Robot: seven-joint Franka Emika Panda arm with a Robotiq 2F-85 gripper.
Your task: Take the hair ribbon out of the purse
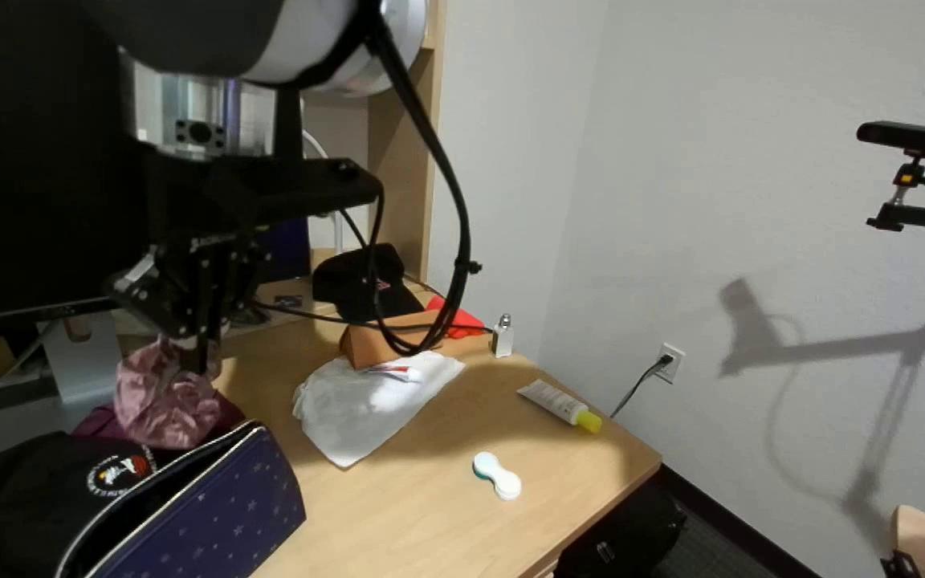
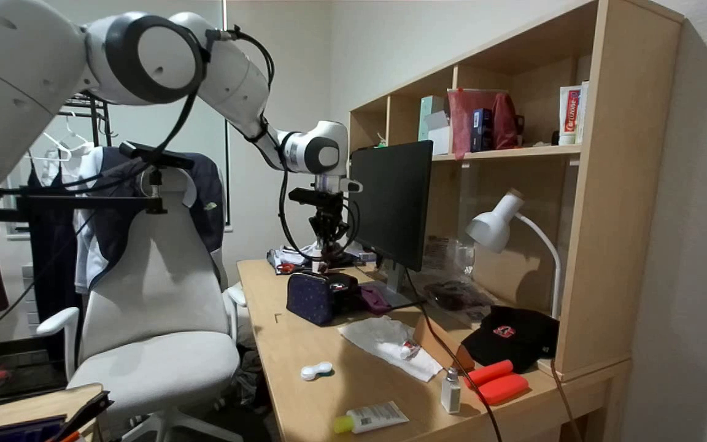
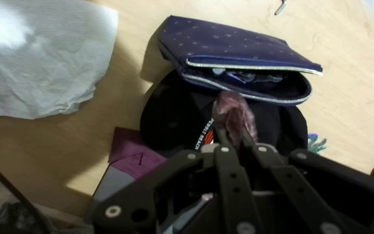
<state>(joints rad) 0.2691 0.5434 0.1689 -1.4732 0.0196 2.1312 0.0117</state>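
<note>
My gripper [image 3: 234, 132] is shut on the hair ribbon [image 3: 234, 112], a scrunched pink-mauve bundle between its fingertips. In an exterior view the ribbon [image 1: 165, 401] hangs below the gripper [image 1: 202, 353], outside the purse. The purse [image 3: 232, 40] is a navy pouch with pale stars and an open zipper; several small items show inside it. It stands on the desk in both exterior views [image 1: 222, 506] [image 2: 309, 299]. In the wrist view the ribbon is over the black cap, its tip overlapping the purse's zipper edge. Whether it touches the cap cannot be told.
A black cap [image 3: 177, 113] with a logo lies against the purse. Purple fabric [image 3: 135, 156] lies beside it. The monitor [image 2: 390, 202] stands close to the gripper. A white cloth [image 1: 374, 401], an orange-brown box [image 1: 390, 341], a lens case [image 1: 498, 476] and a tube [image 1: 555, 401] lie on the desk.
</note>
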